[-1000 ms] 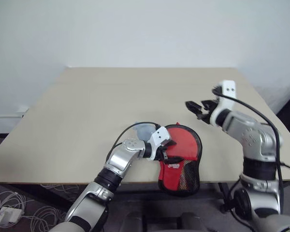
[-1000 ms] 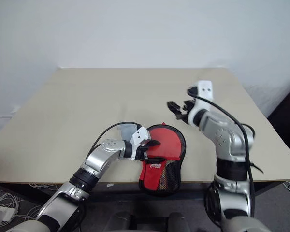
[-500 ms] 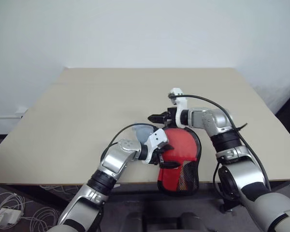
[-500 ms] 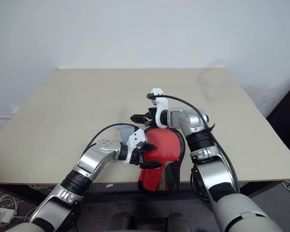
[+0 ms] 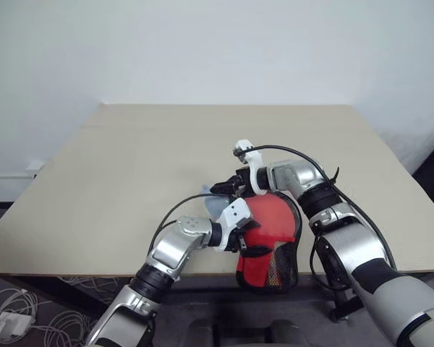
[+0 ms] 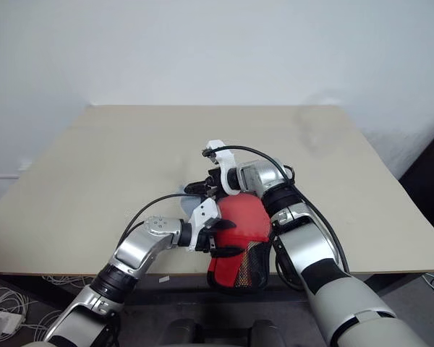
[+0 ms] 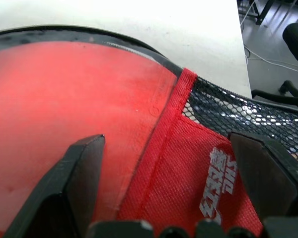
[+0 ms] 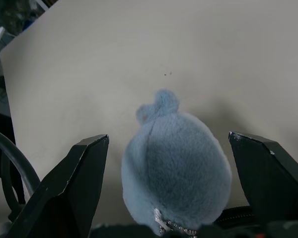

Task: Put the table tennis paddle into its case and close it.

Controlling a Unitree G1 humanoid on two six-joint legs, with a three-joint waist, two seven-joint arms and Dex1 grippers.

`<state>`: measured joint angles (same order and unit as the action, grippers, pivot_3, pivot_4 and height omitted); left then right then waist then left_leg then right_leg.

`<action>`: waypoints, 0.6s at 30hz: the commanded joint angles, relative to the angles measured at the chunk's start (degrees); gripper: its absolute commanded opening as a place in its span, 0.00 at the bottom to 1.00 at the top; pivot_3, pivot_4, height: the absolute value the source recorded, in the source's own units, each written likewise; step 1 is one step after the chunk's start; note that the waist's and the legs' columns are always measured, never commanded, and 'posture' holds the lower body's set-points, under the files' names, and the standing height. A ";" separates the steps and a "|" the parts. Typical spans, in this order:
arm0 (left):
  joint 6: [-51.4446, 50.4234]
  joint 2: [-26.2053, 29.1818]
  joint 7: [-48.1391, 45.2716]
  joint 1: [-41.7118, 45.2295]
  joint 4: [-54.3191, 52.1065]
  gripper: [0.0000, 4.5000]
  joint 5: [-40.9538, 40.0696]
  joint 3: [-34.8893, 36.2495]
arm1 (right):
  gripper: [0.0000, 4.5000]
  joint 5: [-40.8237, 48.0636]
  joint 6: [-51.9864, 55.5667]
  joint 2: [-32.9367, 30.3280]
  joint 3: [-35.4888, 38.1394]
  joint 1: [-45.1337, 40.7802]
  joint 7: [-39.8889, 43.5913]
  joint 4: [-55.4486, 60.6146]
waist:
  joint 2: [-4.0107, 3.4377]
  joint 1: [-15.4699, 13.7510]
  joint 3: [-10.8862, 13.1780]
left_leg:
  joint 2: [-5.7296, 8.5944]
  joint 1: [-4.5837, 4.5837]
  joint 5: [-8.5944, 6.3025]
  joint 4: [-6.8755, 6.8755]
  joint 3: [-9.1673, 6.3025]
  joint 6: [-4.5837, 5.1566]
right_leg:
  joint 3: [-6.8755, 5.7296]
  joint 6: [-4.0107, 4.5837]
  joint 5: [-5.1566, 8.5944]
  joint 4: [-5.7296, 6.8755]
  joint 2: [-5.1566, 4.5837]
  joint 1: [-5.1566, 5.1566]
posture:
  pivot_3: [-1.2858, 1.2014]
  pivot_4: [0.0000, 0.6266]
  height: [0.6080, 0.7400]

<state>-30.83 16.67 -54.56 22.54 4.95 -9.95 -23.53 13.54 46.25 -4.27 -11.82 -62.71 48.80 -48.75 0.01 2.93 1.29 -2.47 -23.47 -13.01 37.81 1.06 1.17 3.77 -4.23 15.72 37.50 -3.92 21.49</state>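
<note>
Since a second earlier my right gripper (image 5: 224, 188) had swung in from well off to the right of the case (image 5: 270, 238) and come down at the case's far edge, while my left gripper (image 5: 252, 238) stayed where it was, over the case. Nearest me, the case hung partly over the near edge of the table (image 5: 130, 166), its red logo panel and dark mesh toward me. The red face of the table tennis paddle (image 7: 64, 109) showed inside the case's round part. My left gripper's fingers (image 7: 82, 168) were spread wide above that red surface, holding nothing. Just beyond the case, my right gripper's jaws stood apart either side of a fluffy blue-grey pompom (image 8: 176, 158), apparently without pinching it.
</note>
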 commanded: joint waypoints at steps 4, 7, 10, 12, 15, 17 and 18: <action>-4.10 1.09 0.85 -2.38 4.45 0.93 2.19 -3.22 | 0.93 -4.17 -0.85 2.38 -2.51 -1.01 2.57 -5.27 | 0.07 0.02 -0.71 | -0.01 0.07 -0.03 -0.05 -0.02 -0.06 | -0.02 0.06 0.05 0.00 0.01 -0.02 | 0.52 0.00 0.91; -1.47 1.05 0.95 -2.61 4.31 0.93 2.14 -2.63 | 0.93 -4.20 -0.47 3.11 -0.73 -1.84 2.70 -7.74 | 0.06 0.04 -0.92 | -0.02 0.12 -0.06 -0.07 -0.04 -0.09 | -0.04 0.09 0.09 0.01 0.02 -0.02 | 0.52 0.00 0.91; -0.39 1.71 0.18 -2.80 3.62 0.93 1.94 -2.41 | 0.93 -2.82 -1.12 3.02 3.21 -3.45 1.55 -9.73 | 0.07 0.09 -0.96 | -0.02 0.24 -0.10 -0.09 -0.05 -0.15 | -0.05 0.12 0.14 0.01 0.01 -0.06 | 0.52 0.00 0.91; 1.93 2.05 -0.57 -3.06 3.63 0.93 1.68 -1.91 | 0.93 -2.61 -2.24 2.71 5.56 -4.58 0.21 -11.40 | 0.07 0.19 -0.96 | -0.03 0.26 -0.10 -0.11 -0.03 -0.16 | -0.03 0.13 0.15 0.03 0.02 -0.07 | 0.52 0.00 0.91; 2.04 2.54 -1.20 -2.80 4.06 0.93 1.81 -2.14 | 0.93 -2.99 -4.27 2.72 7.35 -5.67 -1.22 -13.54 | 0.05 0.15 -0.94 | -0.04 0.23 -0.10 -0.14 0.00 -0.16 | -0.02 0.16 0.16 0.08 0.02 -0.05 | 0.52 0.00 0.91; 2.40 2.48 -1.23 -2.82 4.16 0.93 1.94 -2.16 | 0.93 -3.72 -5.26 3.20 7.15 -5.88 -1.29 -14.83 | 0.04 0.15 -0.93 | -0.03 0.16 -0.10 -0.12 0.00 -0.16 | -0.02 0.16 0.16 0.09 0.02 -0.03 | 0.52 0.00 0.91; 2.45 2.43 -1.24 -2.85 4.15 0.93 1.95 -2.17 | 0.93 -4.10 -5.71 3.43 7.00 -5.88 -1.34 -15.38 | 0.04 0.15 -0.93 | -0.03 0.15 -0.10 -0.11 -0.01 -0.16 | -0.02 0.16 0.16 0.09 0.02 -0.02 | 0.52 0.00 0.91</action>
<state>-26.71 18.04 -55.41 21.19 5.54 -9.82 -23.51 9.84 42.19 -1.24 -5.67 -66.22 47.61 -64.45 0.05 3.08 0.36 -2.50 -23.32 -13.10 37.70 1.05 1.02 3.75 -4.07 15.88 37.59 -3.90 21.48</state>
